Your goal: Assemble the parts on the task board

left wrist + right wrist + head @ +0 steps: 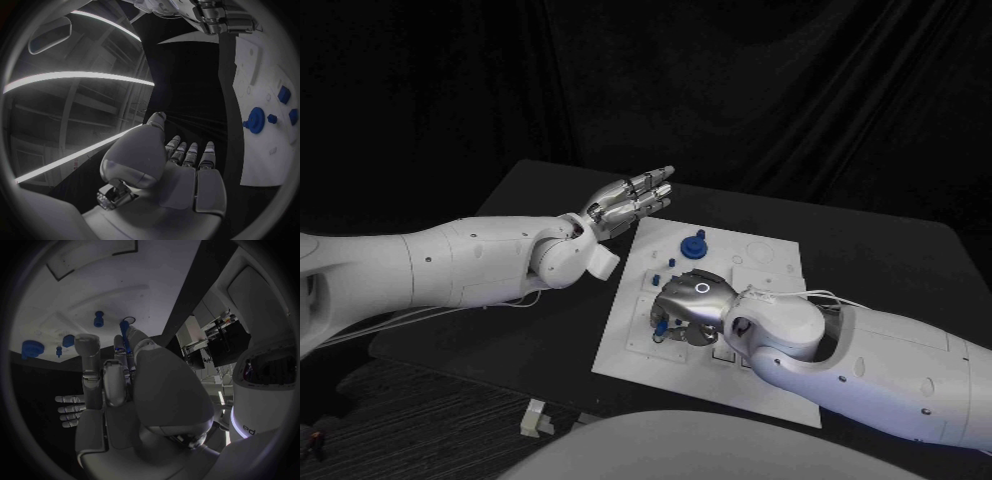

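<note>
Broadly, the black worktop (516, 330) carries the white task board (762, 380) at its middle, and both arms reach in over it.

The left hand (626, 200) hovers beyond the board's far left corner, above bare worktop. Its fingers (190, 152) lie straight and side by side, holding nothing, with the thumb set a little apart. From those fingertips the board lies off to one side, well apart; nothing touches them.

The right hand (689, 305) hangs over the middle of the board, palm down. Its fingers (112, 375) are drawn close together and point down at the board. A slim blue part (124, 335) stands right at their tips, pressed in among them; they appear to pinch it, though the contact itself is hidden behind the fingers. In the head view a bit of blue (661, 325) shows under this hand at the same spot.

Ahead of the right fingertips, further along the board, stands the large round blue part (694, 244), clear of the hand. Smaller blue parts sit near it: a blue peg (99, 318) upright beyond the fingertips, a blocky blue piece (68, 340) beside them, and a tiny blue pin (59, 350) next to that, all untouched.
</note>
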You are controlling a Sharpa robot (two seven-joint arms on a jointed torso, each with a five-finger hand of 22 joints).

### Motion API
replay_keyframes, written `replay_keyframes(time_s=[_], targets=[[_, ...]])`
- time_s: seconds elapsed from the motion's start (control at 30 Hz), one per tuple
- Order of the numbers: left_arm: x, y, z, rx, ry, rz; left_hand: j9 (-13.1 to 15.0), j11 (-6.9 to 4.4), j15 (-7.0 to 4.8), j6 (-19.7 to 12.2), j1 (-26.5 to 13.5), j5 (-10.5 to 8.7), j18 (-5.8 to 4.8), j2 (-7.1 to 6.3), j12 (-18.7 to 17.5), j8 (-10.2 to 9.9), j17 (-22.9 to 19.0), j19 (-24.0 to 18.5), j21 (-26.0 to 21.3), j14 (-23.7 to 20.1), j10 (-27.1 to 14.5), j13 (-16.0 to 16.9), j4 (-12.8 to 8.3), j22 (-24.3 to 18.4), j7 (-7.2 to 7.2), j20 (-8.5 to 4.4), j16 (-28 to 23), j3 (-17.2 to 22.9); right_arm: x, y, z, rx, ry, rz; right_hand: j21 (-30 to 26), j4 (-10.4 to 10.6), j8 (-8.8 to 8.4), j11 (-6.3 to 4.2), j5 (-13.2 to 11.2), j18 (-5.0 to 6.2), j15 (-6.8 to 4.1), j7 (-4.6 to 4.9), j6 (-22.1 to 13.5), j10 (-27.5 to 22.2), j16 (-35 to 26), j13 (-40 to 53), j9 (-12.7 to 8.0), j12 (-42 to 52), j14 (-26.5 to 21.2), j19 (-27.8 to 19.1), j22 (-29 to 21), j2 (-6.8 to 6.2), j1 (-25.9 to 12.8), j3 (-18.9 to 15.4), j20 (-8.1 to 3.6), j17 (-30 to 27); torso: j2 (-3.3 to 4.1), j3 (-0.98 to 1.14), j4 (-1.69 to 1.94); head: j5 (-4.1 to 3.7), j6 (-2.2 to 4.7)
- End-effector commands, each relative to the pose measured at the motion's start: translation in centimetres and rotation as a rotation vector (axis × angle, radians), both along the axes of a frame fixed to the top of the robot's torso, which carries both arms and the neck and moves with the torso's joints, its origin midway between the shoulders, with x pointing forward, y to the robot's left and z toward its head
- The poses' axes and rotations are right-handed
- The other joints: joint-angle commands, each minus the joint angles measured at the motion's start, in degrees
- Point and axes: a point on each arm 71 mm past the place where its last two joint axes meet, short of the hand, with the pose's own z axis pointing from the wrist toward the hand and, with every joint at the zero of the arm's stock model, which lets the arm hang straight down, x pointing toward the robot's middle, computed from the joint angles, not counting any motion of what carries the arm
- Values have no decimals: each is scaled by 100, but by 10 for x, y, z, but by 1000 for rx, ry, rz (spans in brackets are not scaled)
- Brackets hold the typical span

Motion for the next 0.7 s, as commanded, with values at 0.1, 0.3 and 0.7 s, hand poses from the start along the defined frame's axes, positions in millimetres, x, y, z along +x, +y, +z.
replay_keyframes(time_s=[0.1,0.3,0.7], targets=[[0,-2,0,-13,-6,-4,0,27,-27,4,-37,17,52,19,-38,9,-9,-7,-19,-2,3,-6,-41,-10,0,-49,-21,1,-1,1,-2,10,-10,-18,35,-5,12,-3,-31,-64,-20,-1,56,34,2,6,64,-33,230,-24,535,-51,10,44,-7,0,1,-2,0,-10,-1],[1,-2,0,-12,-5,-4,-1,27,-25,0,-38,16,52,21,-38,8,-9,-7,-19,-2,3,-6,-41,-10,-1,-49,-21,2,-5,1,-5,10,1,-16,35,-5,12,-3,-31,-64,-20,-1,56,34,2,6,64,-33,230,-24,535,-51,10,44,-7,0,-1,-2,0,7,-1],[0,-2,-1,-11,0,-7,0,27,-21,2,-41,13,52,26,-38,8,-9,-7,-19,-2,3,-6,-42,-10,-2,-47,-21,4,-8,1,-8,7,11,-18,22,-10,8,-8,-42,-61,-23,-4,59,48,-3,7,65,-36,229,-28,532,-55,14,52,-8,-8,-1,-1,-5,35,-1]])
